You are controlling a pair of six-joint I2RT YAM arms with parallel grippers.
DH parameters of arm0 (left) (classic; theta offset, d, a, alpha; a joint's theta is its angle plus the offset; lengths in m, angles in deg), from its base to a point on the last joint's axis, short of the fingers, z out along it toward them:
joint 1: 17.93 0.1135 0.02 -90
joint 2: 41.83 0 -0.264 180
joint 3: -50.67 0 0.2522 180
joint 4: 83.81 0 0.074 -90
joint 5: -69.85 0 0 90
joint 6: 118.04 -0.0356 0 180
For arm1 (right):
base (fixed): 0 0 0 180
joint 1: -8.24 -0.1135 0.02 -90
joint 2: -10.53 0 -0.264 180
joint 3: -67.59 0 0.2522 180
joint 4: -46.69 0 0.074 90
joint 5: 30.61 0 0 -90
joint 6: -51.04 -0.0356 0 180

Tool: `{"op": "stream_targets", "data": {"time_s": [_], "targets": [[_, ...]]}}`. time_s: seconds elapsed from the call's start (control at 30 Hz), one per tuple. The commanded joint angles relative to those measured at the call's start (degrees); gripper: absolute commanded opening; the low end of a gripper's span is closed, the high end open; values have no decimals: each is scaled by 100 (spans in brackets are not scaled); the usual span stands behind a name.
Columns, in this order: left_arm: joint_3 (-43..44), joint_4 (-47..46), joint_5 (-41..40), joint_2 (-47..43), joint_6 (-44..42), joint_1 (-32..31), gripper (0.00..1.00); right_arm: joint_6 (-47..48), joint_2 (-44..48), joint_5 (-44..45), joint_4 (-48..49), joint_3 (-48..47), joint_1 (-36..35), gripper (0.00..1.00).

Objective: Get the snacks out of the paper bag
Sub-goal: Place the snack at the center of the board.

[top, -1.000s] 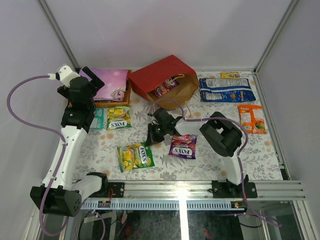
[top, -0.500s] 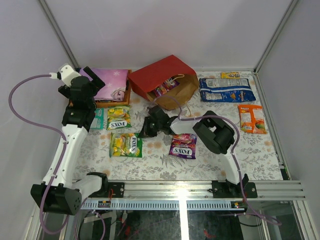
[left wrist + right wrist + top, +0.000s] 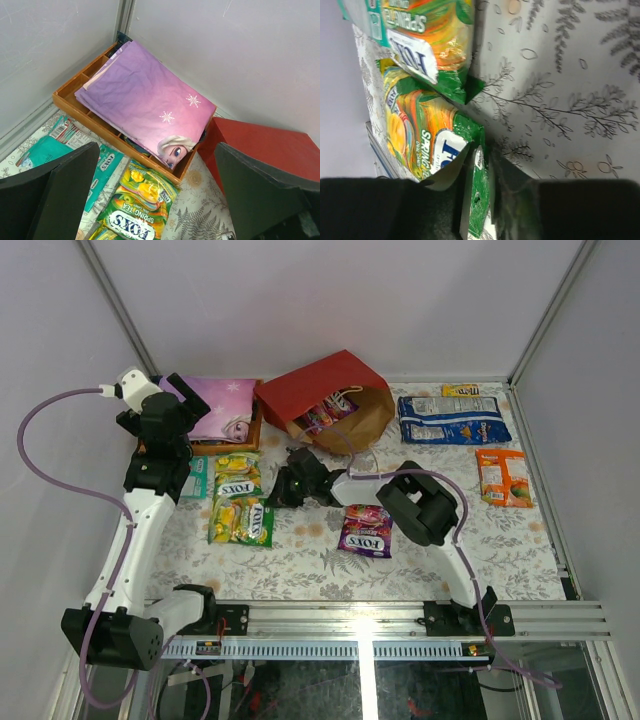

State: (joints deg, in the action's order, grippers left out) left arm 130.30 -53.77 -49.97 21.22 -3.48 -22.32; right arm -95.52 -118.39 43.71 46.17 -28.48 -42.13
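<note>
Though half-hidden, snacks (image 3: 322, 419) inside paper bag (image 3: 318, 386).

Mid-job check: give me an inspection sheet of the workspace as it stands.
Surface: floral table, no spills seen.
Job's things: paper bag on its side, packets inside its mouth; blue-white bag, orange packet, purple Fox's bag, two green Fox's bags outside.
Clutter: orange tray holding a purple item.
Grippers: left gripper open, empty; right gripper narrow around a green Fox's bag's corner, grip unclear.
Cables: purple cable loops beyond the table's left; another passes the bag's mouth.
Surroundings: white walls; metal frame rails; dark area in front.
</note>
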Motion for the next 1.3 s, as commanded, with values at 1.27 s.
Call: {"op": "stream_targets", "data": {"time_s": [1.27], "targets": [[-3, -215, 635, -675, 131, 54, 100, 5434, -514, 685, 785, -1326, -1663, 72]]}}
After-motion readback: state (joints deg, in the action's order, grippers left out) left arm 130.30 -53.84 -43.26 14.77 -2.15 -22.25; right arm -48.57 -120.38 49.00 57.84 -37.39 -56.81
